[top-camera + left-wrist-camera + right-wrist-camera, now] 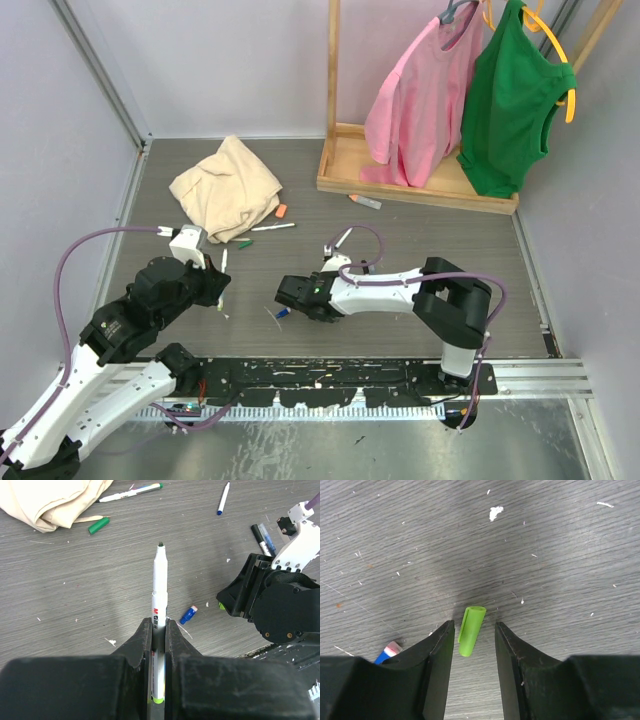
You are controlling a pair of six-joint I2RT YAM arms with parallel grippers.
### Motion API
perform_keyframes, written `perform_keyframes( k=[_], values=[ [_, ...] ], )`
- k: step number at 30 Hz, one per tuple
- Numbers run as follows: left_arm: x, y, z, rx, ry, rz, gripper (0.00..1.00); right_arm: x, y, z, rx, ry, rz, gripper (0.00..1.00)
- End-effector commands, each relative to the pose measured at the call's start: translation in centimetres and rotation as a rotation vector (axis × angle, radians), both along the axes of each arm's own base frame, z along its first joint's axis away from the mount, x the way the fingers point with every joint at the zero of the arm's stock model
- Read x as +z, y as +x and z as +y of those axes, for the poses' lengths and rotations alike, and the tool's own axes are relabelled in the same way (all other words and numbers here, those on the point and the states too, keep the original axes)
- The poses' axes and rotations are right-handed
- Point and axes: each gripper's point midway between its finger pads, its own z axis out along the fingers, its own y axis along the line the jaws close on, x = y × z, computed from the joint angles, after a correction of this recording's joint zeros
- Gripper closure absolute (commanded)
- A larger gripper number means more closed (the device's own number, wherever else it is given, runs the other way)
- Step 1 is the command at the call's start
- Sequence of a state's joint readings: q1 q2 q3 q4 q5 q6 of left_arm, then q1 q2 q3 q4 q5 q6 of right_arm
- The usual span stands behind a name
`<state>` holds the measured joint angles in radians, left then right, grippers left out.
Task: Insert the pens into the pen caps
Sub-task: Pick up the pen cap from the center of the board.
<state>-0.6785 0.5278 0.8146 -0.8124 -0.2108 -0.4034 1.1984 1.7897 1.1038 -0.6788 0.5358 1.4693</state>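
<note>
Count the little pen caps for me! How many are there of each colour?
Dark green cap: 1
Light green cap: 1
Blue cap: 1
Orange cap: 1
Total: 4 caps
The dark pieces further right are too unclear to count.

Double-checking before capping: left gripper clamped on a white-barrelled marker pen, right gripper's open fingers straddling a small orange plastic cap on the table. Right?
Not quite: the small plastic cap between the right gripper's open fingers is light green, not orange; the right wrist view shows it. The left gripper does clamp the white-barrelled marker pen.
</note>
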Motion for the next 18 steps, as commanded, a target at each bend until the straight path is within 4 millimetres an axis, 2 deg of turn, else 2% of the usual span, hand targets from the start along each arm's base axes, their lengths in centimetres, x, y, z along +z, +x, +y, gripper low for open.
perform_keyframes(
  k=[1,9,13,18],
  values=[
    [1.2,0.6,0.0,0.019,-0.028,-0.042,1.0,0.3,0.5,0.5,-0.01,0.006,-0.003,0.57],
    [1.2,0.6,0.0,0.019,-0.027,-0.041,1.0,-0.6,0.3,0.8,0.018,-0.022,0.024,0.64],
    [1.1,0.6,0.0,0.021,-0.025,-0.04,1.0,-0.8,0.4,0.7,0.02,-0.027,0.026,0.71],
    [1.0,0.7,-0.1,0.019,-0.023,-0.035,1.0,-0.3,0.7,0.3,0.016,-0.011,0.002,0.86]
  ],
)
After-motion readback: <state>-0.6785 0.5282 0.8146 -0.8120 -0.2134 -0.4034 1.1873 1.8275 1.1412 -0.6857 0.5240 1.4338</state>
